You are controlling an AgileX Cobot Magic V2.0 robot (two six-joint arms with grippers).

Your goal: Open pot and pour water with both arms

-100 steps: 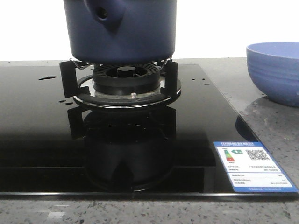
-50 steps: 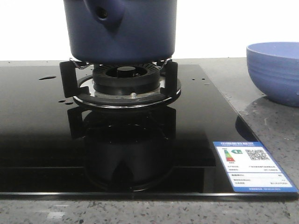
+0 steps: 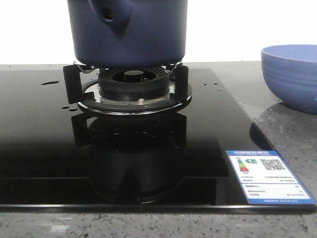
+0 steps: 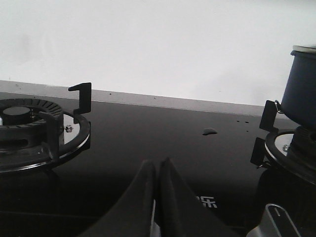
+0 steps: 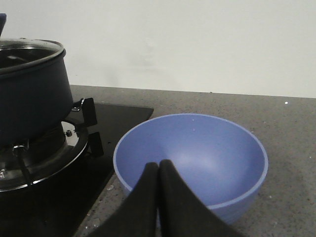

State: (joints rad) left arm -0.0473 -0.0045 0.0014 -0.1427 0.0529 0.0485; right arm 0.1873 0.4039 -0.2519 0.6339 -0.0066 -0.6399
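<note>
While both arms stay out of the front view, each wrist camera shows its own gripper with the two black fingers pressed together and nothing between them. The left gripper (image 4: 157,170) hangs low above the black glass hob (image 3: 44,148), its tips closed to a thin line. Ahead of it and to one side stands an empty burner (image 4: 29,133) with its upright metal supports; to the other side, well apart, is the pot (image 4: 302,84), sitting on a second burner (image 3: 133,89). A small puddle of water (image 4: 210,131) lies on the glass beyond the fingertips, between the two burners, with a few tiny droplets further on.

The right gripper (image 5: 159,170) is also fully closed and holds nothing. Just beyond its tips sits a light blue bowl (image 5: 192,158) on the grey speckled counter (image 5: 291,128), open side up; whether the tips touch the bowl cannot be told. The pot is off to the side of this gripper, near but apart from the bowl, with a glass lid (image 5: 29,52) still on it.

In the front view the pot's side stub (image 3: 110,15), with its round hole, faces the camera, and a blue label (image 3: 267,176) is stuck on the hob's near corner.
</note>
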